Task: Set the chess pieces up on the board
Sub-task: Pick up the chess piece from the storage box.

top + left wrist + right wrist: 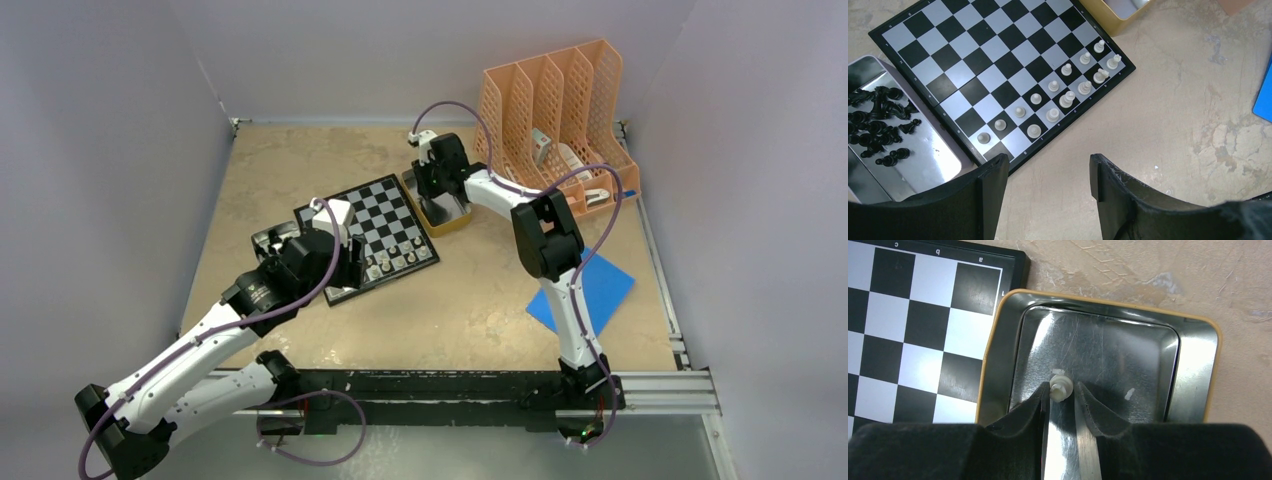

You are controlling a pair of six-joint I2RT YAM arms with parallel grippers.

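Nearest, the left gripper (1048, 160) hangs over the table (1168, 125) just off the board's near edge, its fingers spread apart with nothing between them.

On the board (973, 55), the pale pieces (1053, 85) nearly fill the two rows along the near edge. All eight pawns stand in the second row, and six bigger pieces are visible in the edge row. The corner square beside the left finger cannot be read for sure. The other rows are bare.

Off the board's left edge, touching it, lies a silver tray (933, 155). The black pieces (875, 125) lie heaped in its left part, none of them placed yet.

Further off, a yellow-rimmed tin (1198, 365) sits against the board's far right corner. The right gripper (1062, 390) is down inside it, fingers closing on the last pale piece (1060, 382) seen there, which rests on the tin's floor.

My judgement is that the pale side is nearly finished and the whole black side is left, so the task is short of half done.

A blue sheet (585, 285) lies near the table's right edge, and an orange file rack (555, 100) stands in the far right corner, both clear of the work. The left gripper hovers close by the very rows the next piece must go to, so it may get in the way.
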